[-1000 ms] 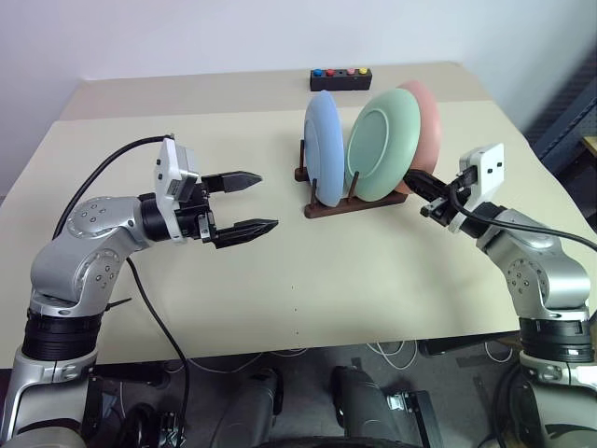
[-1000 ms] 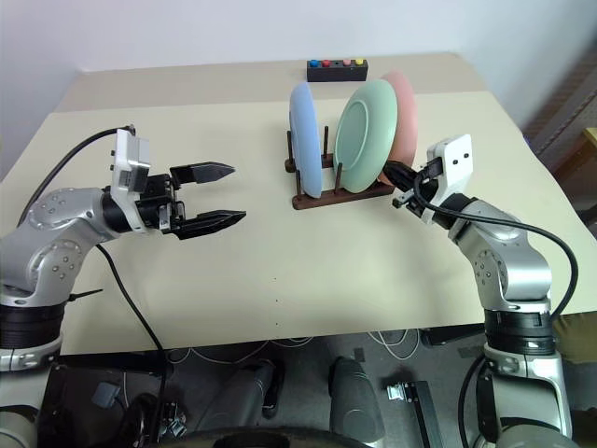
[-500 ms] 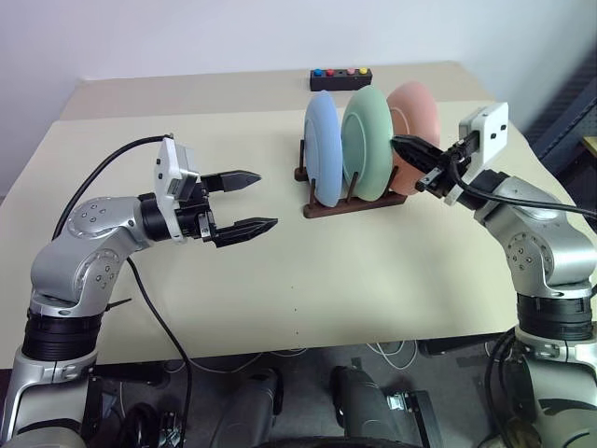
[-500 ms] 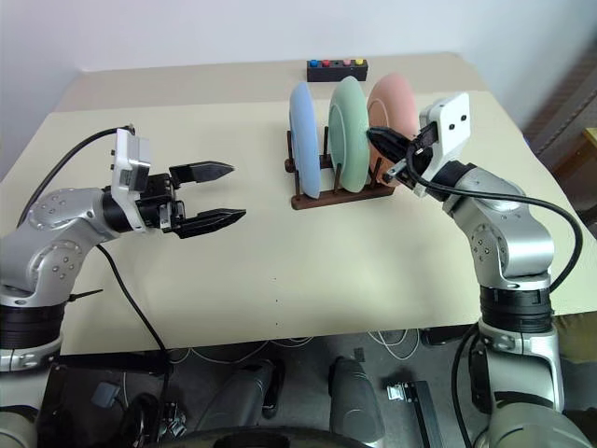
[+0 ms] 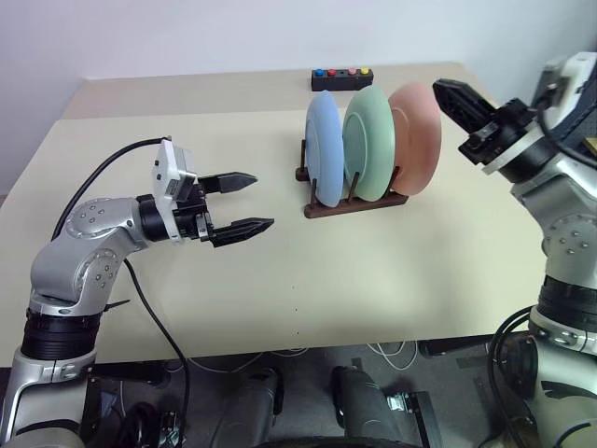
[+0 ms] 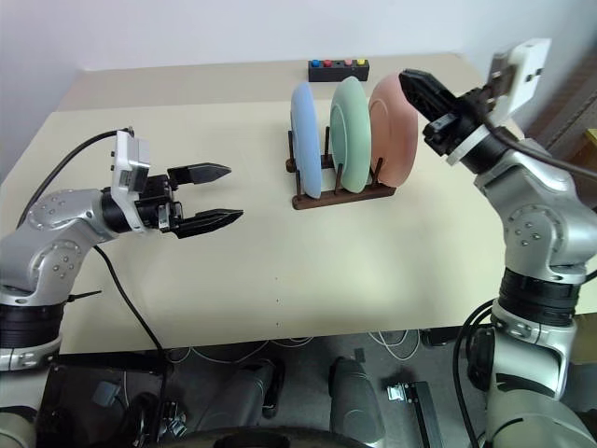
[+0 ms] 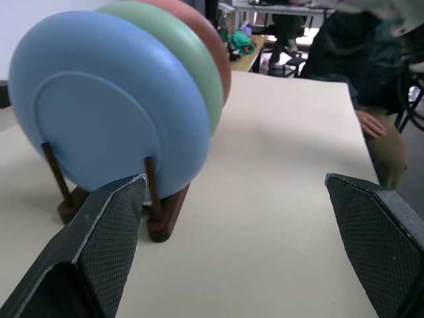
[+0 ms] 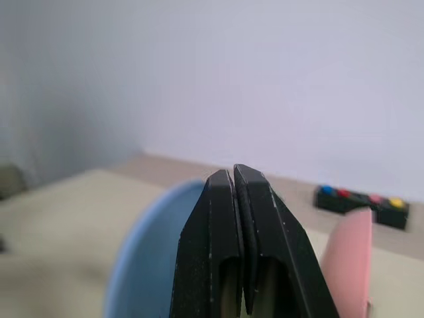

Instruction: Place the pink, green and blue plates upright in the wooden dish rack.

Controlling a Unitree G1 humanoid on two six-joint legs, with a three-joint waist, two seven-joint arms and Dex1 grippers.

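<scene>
black fingers of my right gripper [image 5: 454, 93] are pressed together with nothing between them, raised just right of the pink plate [image 5: 416, 138]. my left gripper [image 5: 250, 202] hangs with jaws wide apart and empty, well left of the wooden dish rack [image 5: 353, 203]. i see the blue plate [image 5: 323, 160], green plate [image 5: 365, 141] and pink one all upright in the rack on the beige table [image 5: 373, 271]. a black button box [image 5: 341, 78] sits at the far edge.

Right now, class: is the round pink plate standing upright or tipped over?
Upright: the round pink plate stands on edge in the dark wooden dish rack.
</scene>
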